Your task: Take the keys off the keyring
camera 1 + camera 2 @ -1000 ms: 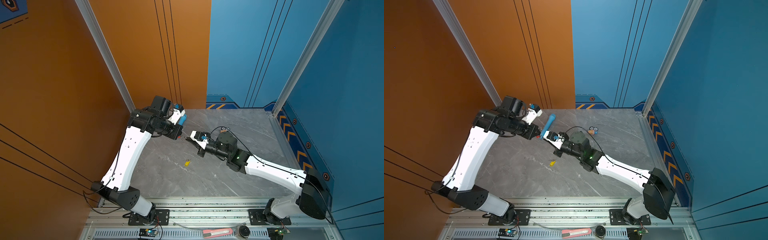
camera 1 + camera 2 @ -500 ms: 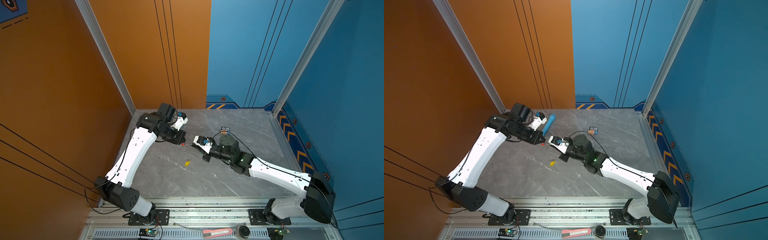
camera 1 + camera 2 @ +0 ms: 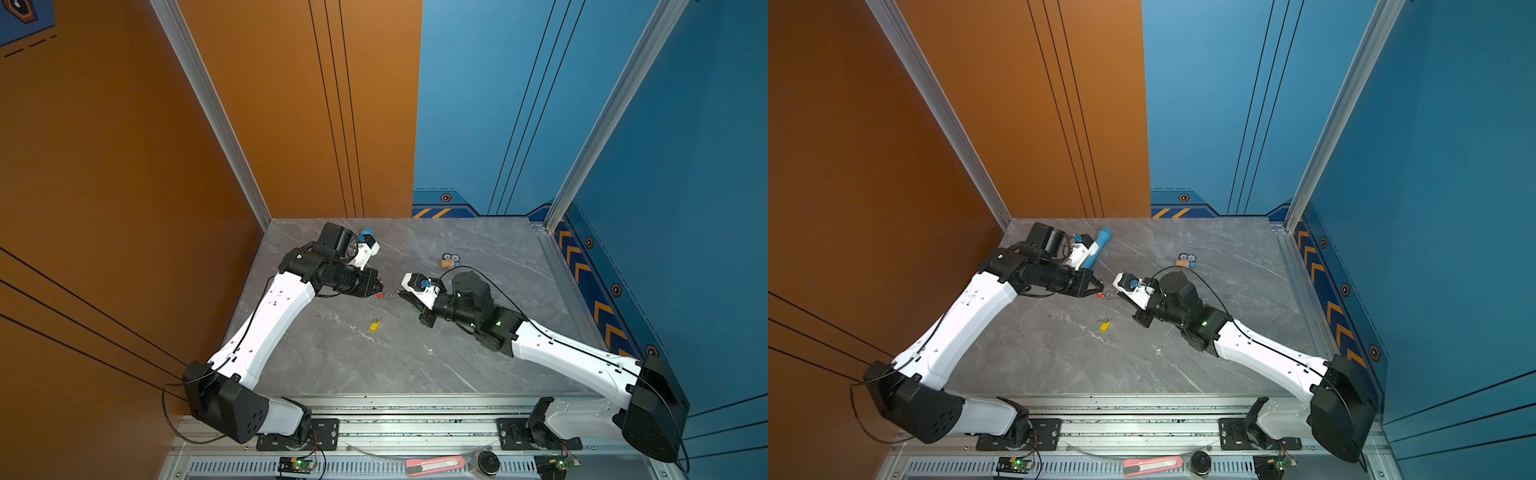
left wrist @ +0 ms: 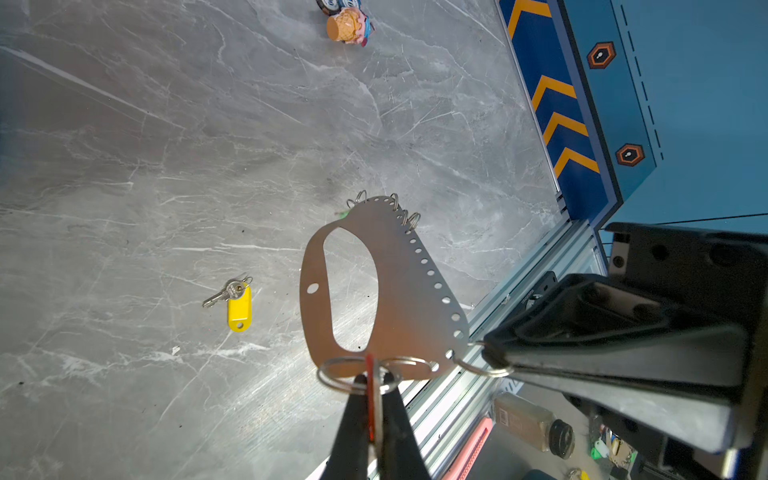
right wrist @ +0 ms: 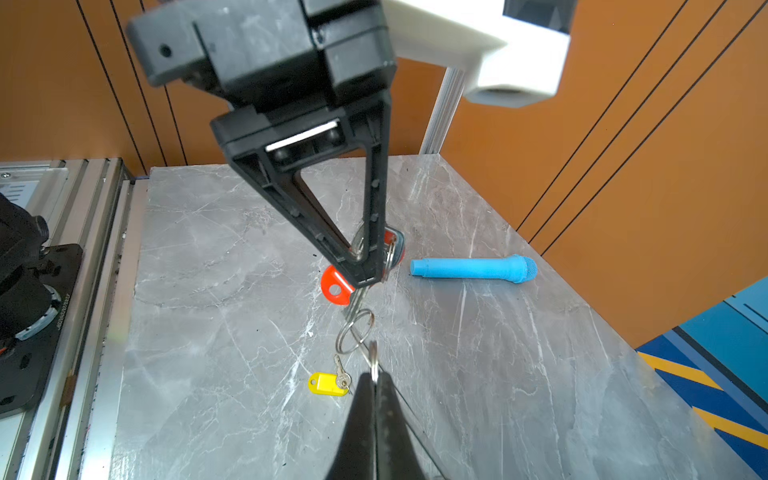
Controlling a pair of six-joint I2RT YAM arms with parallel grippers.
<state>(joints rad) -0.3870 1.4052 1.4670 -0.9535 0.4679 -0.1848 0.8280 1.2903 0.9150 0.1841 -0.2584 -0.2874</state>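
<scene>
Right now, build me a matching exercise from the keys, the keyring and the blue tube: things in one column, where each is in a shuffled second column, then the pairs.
Things
1. yellow-tagged silver key
2. red-tagged silver key
3. flat grey metal keyring
4. long light-blue tube

Places
A. clamped in the jaws of the left gripper
B. lying on the grey marble table near the orange wall
C. lying loose mid-table, off the ring
D. gripped at a small split ring by the jaws of the right gripper

Pairs: 1-C, 2-A, 3-D, 4-B
</scene>
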